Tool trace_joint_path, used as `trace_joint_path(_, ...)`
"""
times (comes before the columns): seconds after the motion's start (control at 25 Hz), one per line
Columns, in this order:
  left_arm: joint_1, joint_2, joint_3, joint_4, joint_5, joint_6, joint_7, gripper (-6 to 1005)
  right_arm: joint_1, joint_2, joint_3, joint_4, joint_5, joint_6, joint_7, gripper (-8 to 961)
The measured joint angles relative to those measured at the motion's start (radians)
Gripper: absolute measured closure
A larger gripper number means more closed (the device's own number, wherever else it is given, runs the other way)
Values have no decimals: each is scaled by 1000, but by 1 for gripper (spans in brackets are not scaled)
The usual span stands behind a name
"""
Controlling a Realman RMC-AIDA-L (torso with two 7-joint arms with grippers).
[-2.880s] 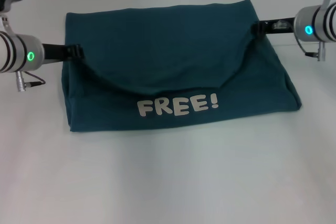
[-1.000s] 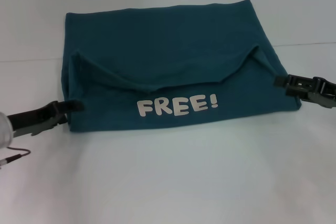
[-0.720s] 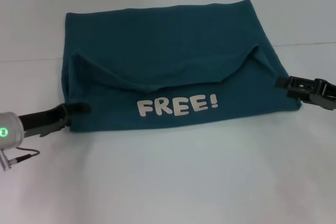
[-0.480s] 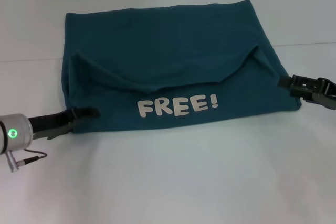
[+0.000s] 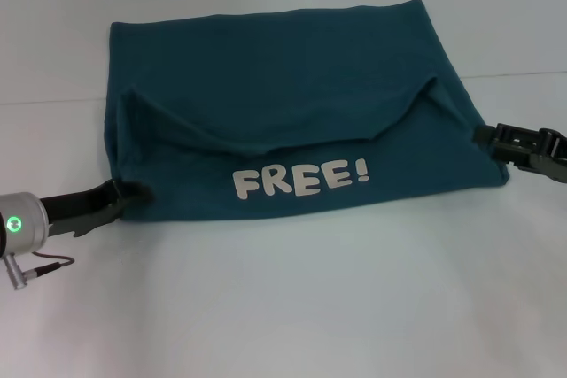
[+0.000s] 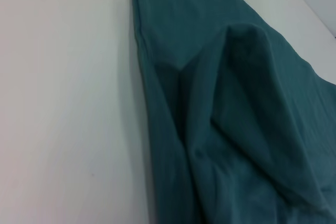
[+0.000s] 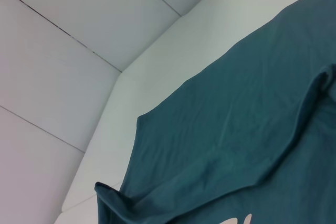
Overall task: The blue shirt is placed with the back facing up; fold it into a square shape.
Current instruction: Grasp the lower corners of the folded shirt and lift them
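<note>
The shirt [image 5: 292, 117] lies partly folded on the white table [image 5: 292, 307], filling the upper middle of the head view. Its near part is turned over so the white "FREE!" lettering [image 5: 301, 179] faces up, just above the lower edge of the cloth. Above the lettering a folded flap dips in a shallow curve, with raised corners at upper left and upper right of the flap.

The left gripper [image 5: 133, 192] sits at the lower left corner of the shirt, its dark fingers touching the cloth edge; whether they are clenched on the fabric or released cannot be told. The left wrist view shows only bunched teal folds beside the table.

The right gripper [image 5: 485, 135] is at the right edge of the frame, its tip meeting the shirt's right side; its finger state cannot be told either.
</note>
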Motion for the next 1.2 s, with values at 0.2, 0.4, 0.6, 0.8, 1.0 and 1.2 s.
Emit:
trace_joint_path(0.2,0,2,1,2,0,7,0,731,3,-5,-8,0,-24,0,6,181)
trace_joint_path(0.4,-6,6,-4,5,0,27,2,907,43,-38,-7,-5,-170,15,101,183)
trace_joint_path(0.6,-16,12,-4,5,0,40,1,989,123,-90,-6,-9,-368,59,233,185)
trace_joint_path(0.8,-19,12,-6,5,-7,48,1,990,207,-96,-8,-10,-541,116,266,187)
trace_joint_path(1.0,-21,12,-6,6,-8,51,0,990,261,-73,-32,-5,-641,181,259,188)
trace_joint_path(1.2,-21,10,-8,6,-8,52,2,990,271,-34,-72,-3,-651,259,252,190)
